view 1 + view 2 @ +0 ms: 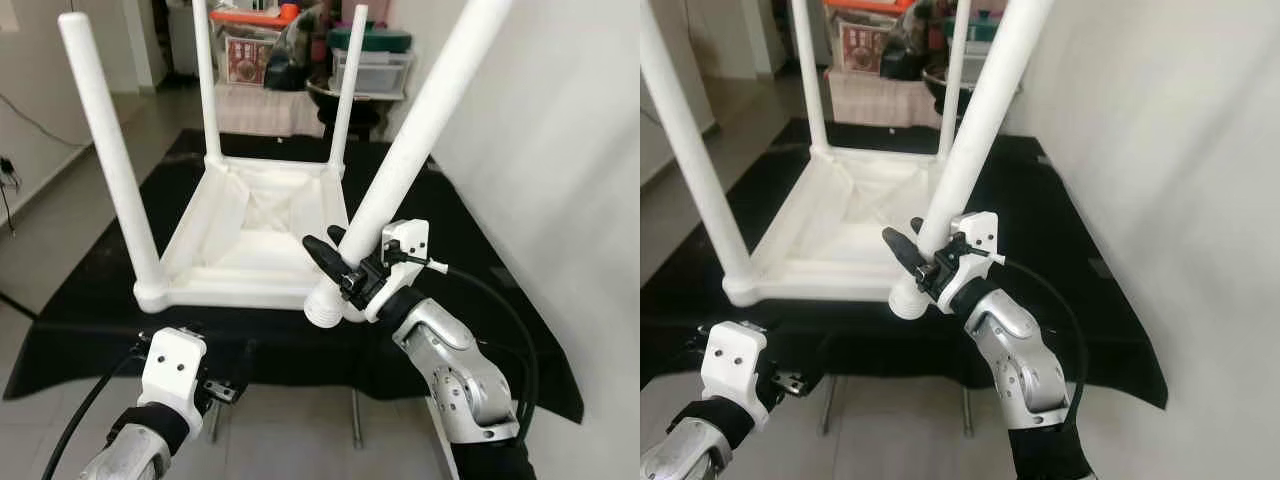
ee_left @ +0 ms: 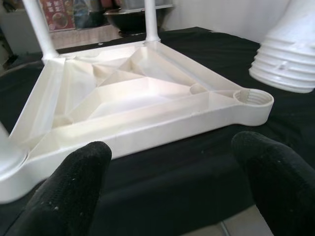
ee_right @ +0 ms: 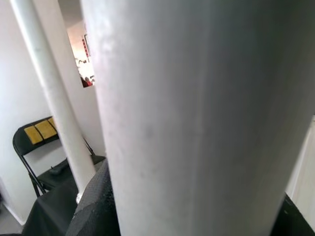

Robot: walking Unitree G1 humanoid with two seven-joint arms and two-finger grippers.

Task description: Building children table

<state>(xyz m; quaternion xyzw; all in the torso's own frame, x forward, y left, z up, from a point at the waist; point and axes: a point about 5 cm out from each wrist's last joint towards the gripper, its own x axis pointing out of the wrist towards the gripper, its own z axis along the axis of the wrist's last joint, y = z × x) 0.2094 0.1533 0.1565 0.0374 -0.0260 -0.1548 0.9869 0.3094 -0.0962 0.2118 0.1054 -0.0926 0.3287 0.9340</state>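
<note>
Three legs [image 1: 112, 160] stand upright in the upturned white tabletop [image 1: 250, 235] on the black cloth [image 1: 480, 270]. My right claw [image 1: 335, 262] is clenched on the fourth leg [image 1: 415, 140], tilted, its threaded end just above the near right corner socket [image 2: 253, 98]. My left claw [image 2: 172, 177] hangs released, low at the near edge, fingers [image 2: 74, 182] apart.

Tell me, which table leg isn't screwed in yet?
The tilted leg that the right gripper holds. Its threaded end sits beside the empty corner socket; the other three stand fixed upright.
</note>
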